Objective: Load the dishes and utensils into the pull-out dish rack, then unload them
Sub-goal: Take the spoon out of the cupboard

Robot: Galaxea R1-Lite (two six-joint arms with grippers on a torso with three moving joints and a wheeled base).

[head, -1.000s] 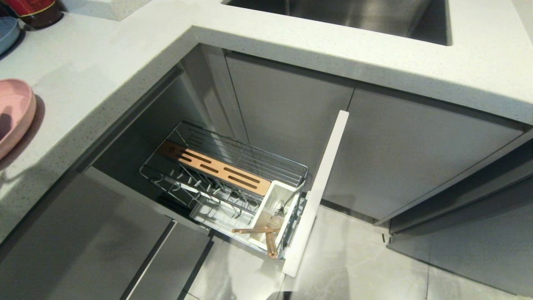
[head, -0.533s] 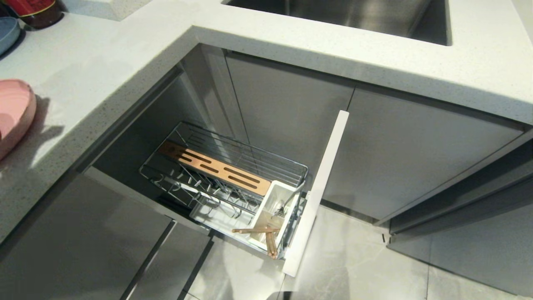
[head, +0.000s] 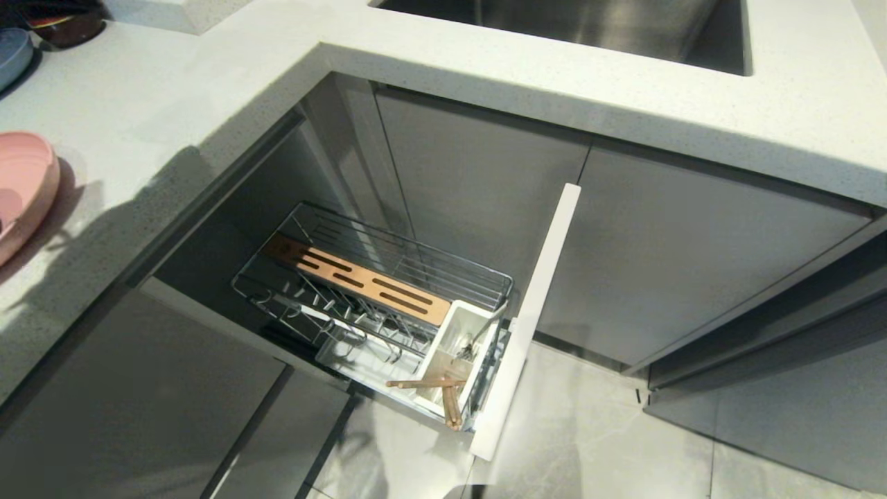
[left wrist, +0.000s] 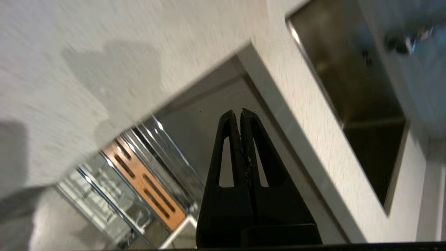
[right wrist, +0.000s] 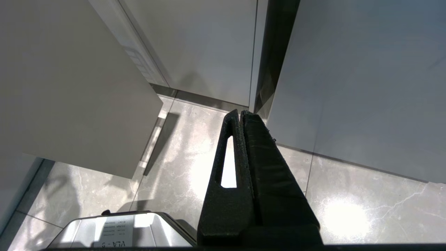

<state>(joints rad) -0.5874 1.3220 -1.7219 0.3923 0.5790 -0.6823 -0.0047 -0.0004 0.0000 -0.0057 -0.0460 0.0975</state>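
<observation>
Pink plate (head: 24, 187): lying on the countertop (head: 138, 118) at far left, cut off by the frame edge. Pull-out dish rack (head: 378, 298): standing drawn out at centre. Chopsticks (head: 436, 388): lying across its white cutlery box (head: 461, 346) at the near end; the spoon inside is hard to make out. Left gripper (left wrist: 240, 115): hovering above the counter edge, fingers pressing together, carrying nothing. Right gripper (right wrist: 240, 115): hanging over the floor (right wrist: 181, 167), fingers together.
</observation>
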